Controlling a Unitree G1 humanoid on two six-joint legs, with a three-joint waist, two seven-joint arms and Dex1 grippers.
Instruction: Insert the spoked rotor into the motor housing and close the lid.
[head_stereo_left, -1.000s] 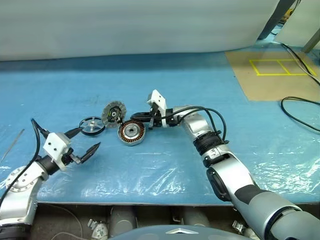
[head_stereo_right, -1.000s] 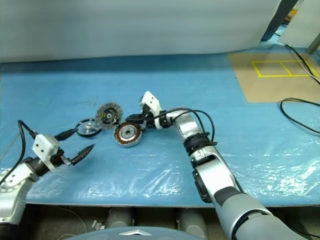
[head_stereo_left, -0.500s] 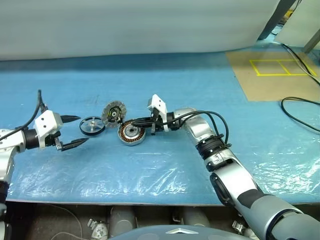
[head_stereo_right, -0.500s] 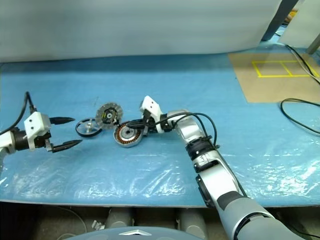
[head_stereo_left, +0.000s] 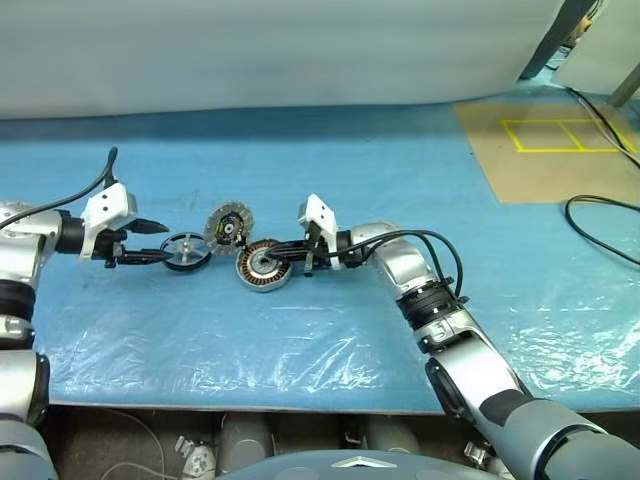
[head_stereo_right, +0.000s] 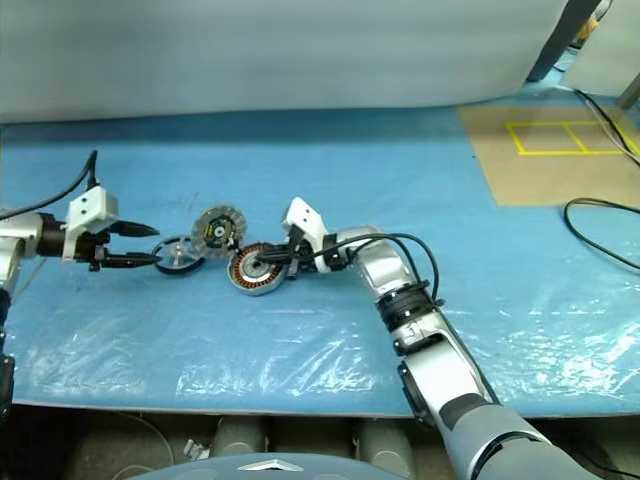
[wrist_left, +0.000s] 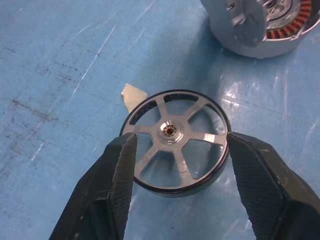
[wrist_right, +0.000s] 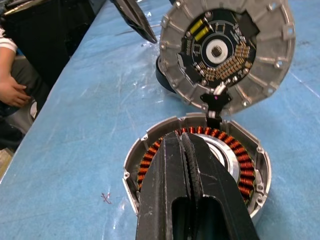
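The spoked rotor (head_stereo_left: 186, 250) lies flat on the blue table, a dark ring with silvery spokes and hub (wrist_left: 170, 131). My left gripper (head_stereo_left: 163, 244) reaches it from the left, open, one finger (wrist_left: 117, 170) on each side of the rim. Just right of the rotor sits the motor housing (head_stereo_left: 250, 272), a silver cup with orange windings (wrist_right: 247, 172). My right gripper (wrist_right: 181, 137) is shut, and its fingers lie over the housing's open top. The lid (head_stereo_left: 228, 225), a ribbed silver disc, stands tilted behind the housing, joined to it by a short wire (wrist_right: 215, 102).
A scrap of tape (wrist_left: 132, 94) lies beside the rotor. A brown board with yellow tape (head_stereo_left: 545, 140) and a black cable (head_stereo_left: 600, 215) are at the far right. A person's hand (wrist_right: 12, 92) shows beyond the table's front edge. The table's front edge (head_stereo_left: 300, 405) is near.
My left arm has turned and moved a short way to the rotor from just front-left of it, and its jaws have narrowed around it. The right gripper stays shut at the housing.
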